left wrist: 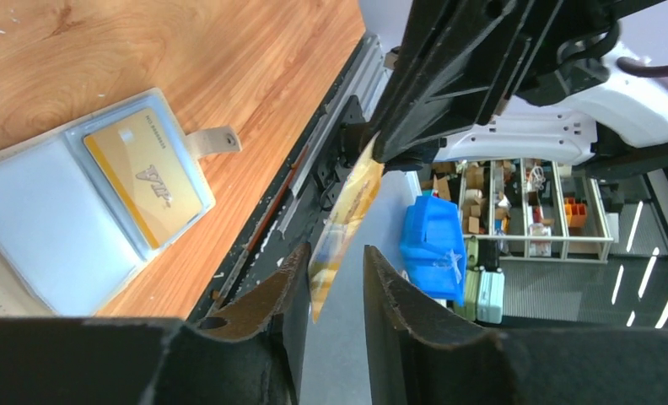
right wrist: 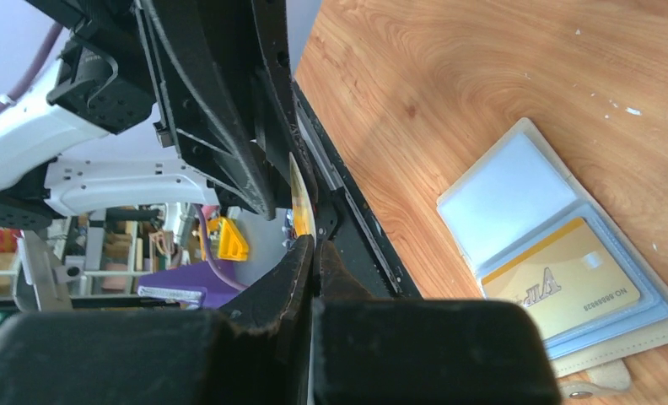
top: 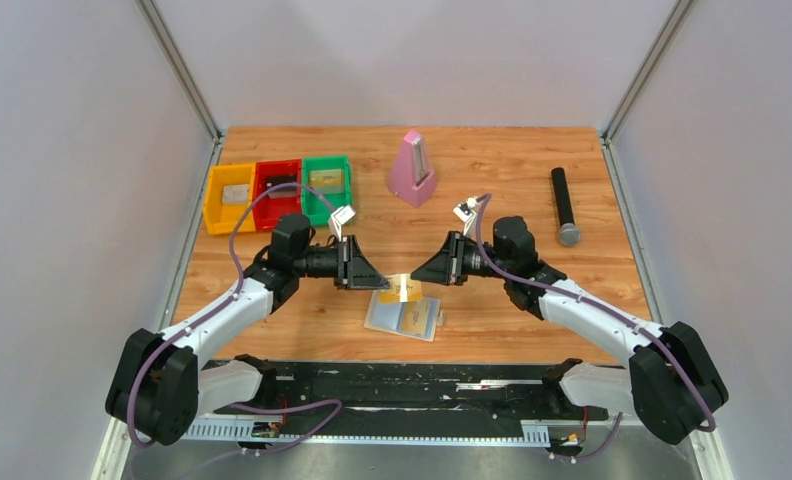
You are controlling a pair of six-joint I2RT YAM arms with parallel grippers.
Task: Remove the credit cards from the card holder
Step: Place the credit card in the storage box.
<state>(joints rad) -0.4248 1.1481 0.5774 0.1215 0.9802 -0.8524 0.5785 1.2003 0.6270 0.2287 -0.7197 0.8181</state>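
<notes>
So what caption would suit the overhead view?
Right gripper pinches a gold card above the open card holder, left gripper opposite.

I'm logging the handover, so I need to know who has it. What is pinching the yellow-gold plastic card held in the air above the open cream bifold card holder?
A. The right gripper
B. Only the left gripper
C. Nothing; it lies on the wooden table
A: the right gripper is shut flat on the edge of the yellow-gold plastic card, while the left gripper has its fingers apart on either side of it.
</notes>
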